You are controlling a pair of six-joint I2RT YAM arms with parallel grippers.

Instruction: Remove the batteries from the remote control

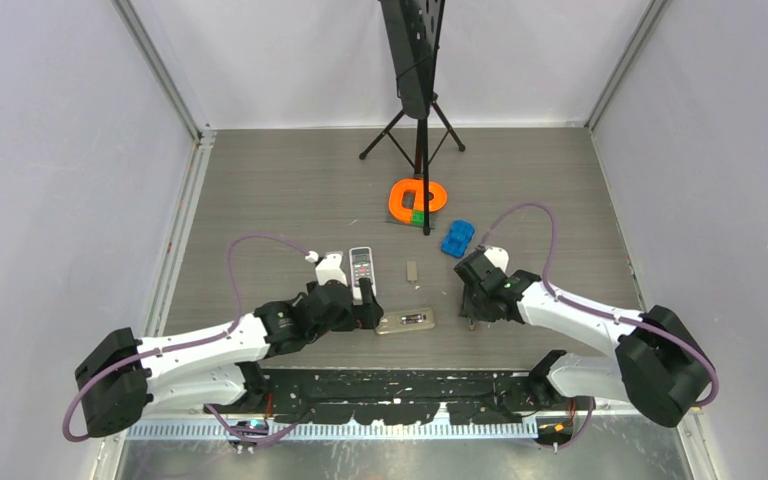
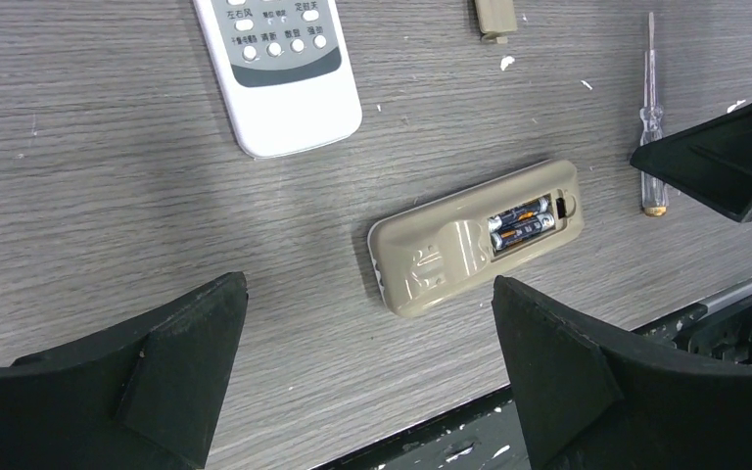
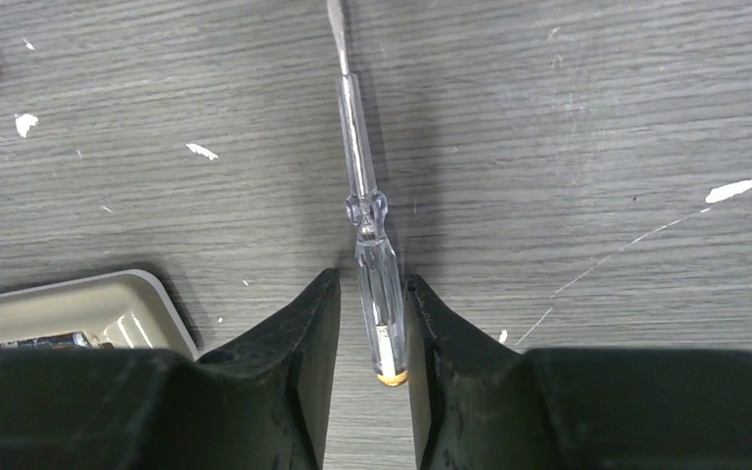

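A beige remote (image 2: 441, 264) lies face down with its battery bay open. Two slim dark batteries (image 2: 522, 225) sit side by side in the bay. The remote also shows in the top view (image 1: 405, 321). My left gripper (image 2: 367, 382) is open and empty, just short of the remote's left end (image 1: 370, 308). My right gripper (image 3: 372, 294) is low at the remote's right end (image 1: 473, 316). Its fingers closely straddle the clear handle of a thin screwdriver (image 3: 367, 225) that lies on the table, with a slim gap on the left side.
A white remote (image 1: 362, 268) lies behind the left gripper. The beige battery cover (image 1: 412, 270) lies loose behind the beige remote. An orange ring (image 1: 418, 197), a blue block (image 1: 457, 238) and a black tripod stand (image 1: 420, 120) are farther back. The black table edge (image 2: 470, 441) is close.
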